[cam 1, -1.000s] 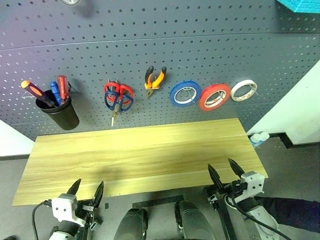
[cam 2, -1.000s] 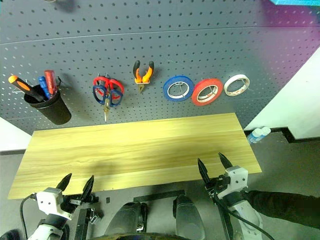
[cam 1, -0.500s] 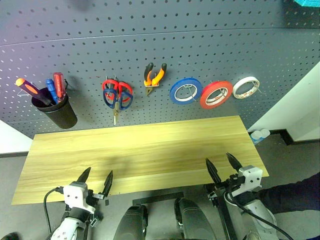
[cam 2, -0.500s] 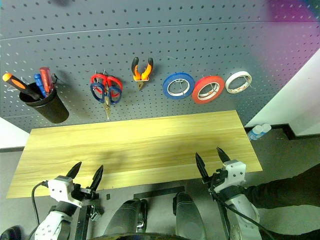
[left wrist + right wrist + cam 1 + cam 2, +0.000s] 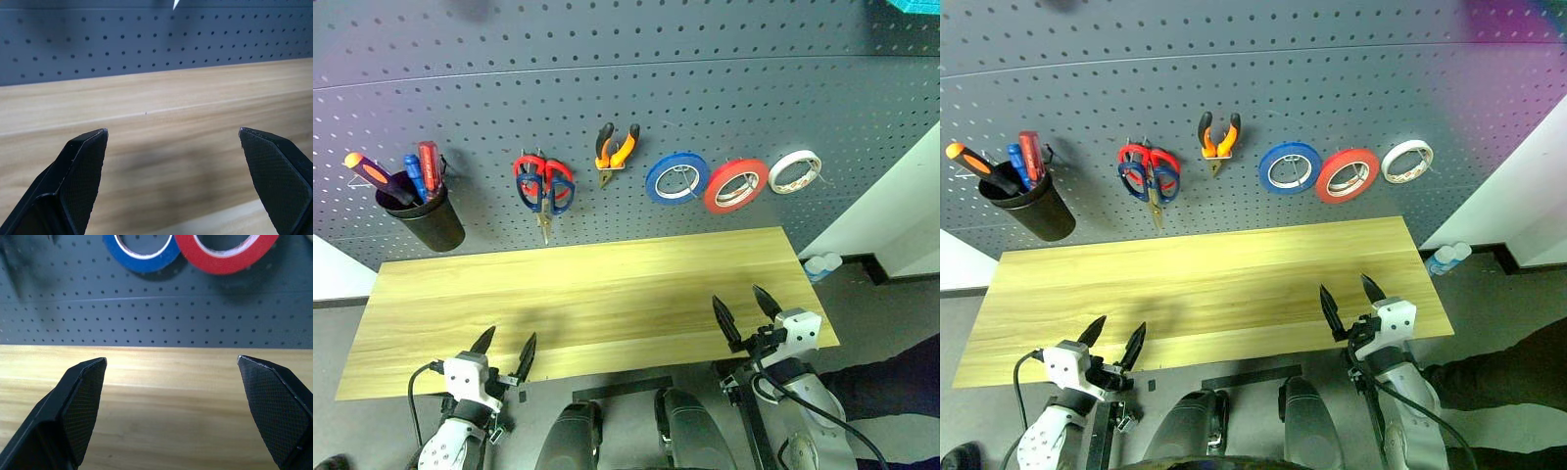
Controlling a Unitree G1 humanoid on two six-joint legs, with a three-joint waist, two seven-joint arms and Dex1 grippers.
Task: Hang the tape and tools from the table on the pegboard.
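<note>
Pegboard [image 5: 607,88] of dark grey fills the wall behind the table [image 5: 587,294], and everything the job concerns hangs on it already. Near the board's left end a black cup [image 5: 426,223] holds an orange-handled screwdriver [image 5: 370,174], a blue one [image 5: 413,168] and the slim red-handled screwdriver [image 5: 431,163], all standing handle-up. To the right of the cup two pairs of scissors share one spot: the red-handled scissors [image 5: 530,166] and the dark blue-handled scissors [image 5: 546,196] overlap, blades pointing down toward the tabletop's far edge. Next along hang the orange-and-black pliers [image 5: 616,152], jaws down. Then three rolls sit in a row: a blue roll [image 5: 676,179], the red tape [image 5: 735,186] just beside it, and a white roll [image 5: 794,171] nearest the board's right end.

Light wood with visible grain runs the length of the tabletop. Off its right end, down on the floor by the wall, stand two small white-topped bottles [image 5: 820,264].

Both arms reach in from the near edge. The left gripper [image 5: 505,349] hovers at the near-left part of the tabletop, its two black fingers [image 5: 80,171] spread wide with nothing between them. The right gripper [image 5: 742,308] sits over the near-right part, a little further in over the wood, its fingers [image 5: 80,401] likewise spread wide and holding nothing; from its wrist the blue roll and the red tape show straight ahead above the table's far edge.
</note>
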